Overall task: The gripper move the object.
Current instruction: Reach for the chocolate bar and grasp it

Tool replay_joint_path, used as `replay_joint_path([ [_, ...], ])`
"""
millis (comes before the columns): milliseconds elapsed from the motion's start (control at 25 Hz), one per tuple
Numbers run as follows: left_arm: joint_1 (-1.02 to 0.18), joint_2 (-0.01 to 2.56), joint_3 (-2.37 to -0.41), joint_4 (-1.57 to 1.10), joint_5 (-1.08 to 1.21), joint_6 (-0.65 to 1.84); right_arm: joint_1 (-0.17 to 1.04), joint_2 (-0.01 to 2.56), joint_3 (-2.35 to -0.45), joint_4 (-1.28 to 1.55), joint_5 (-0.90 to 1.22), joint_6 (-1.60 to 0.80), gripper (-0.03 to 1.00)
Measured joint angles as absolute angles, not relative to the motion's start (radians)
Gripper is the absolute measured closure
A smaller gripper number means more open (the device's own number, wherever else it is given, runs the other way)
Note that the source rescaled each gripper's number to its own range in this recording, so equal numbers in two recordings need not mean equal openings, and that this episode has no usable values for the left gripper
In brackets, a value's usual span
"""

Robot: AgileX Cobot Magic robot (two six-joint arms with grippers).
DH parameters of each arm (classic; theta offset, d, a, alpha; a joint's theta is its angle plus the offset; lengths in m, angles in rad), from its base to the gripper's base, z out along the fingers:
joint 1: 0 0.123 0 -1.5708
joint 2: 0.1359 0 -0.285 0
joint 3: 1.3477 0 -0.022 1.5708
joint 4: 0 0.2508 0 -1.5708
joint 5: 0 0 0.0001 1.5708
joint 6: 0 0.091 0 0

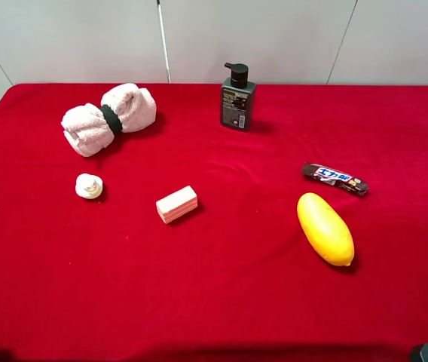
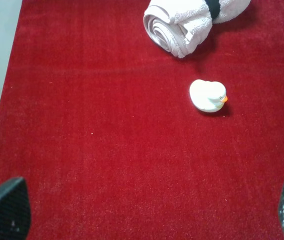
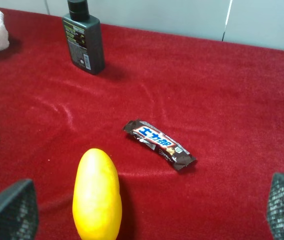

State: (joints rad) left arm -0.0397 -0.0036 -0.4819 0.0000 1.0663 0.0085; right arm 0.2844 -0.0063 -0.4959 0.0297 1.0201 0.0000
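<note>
Yellow fruit (image 1: 325, 228) near candy bar (image 1: 334, 179); pump bottle (image 1: 237, 102) well apart.

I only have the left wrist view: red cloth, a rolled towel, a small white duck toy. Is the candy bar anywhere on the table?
Observer: Yes. The slim candy bar in a dark brown wrapper lies flat on the right half of the red cloth in the high view.
Operator: Anything close to it?
Observer: A smooth yellow oval fruit lies just nearer the camera, apart from it.
Operator: Is a pincer on it?
Observer: No. The right wrist view shows the right pincer open, short of the bar, holding nothing.
</note>
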Motion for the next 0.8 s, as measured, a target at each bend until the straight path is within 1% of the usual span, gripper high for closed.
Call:
replay_joint_path([
  [800, -0.040, -0.004, -0.482, 0.000, 1.066, 0.009, 0.284, -0.006, -0.496, 0.030, 1.020, 0.000, -0.03],
])
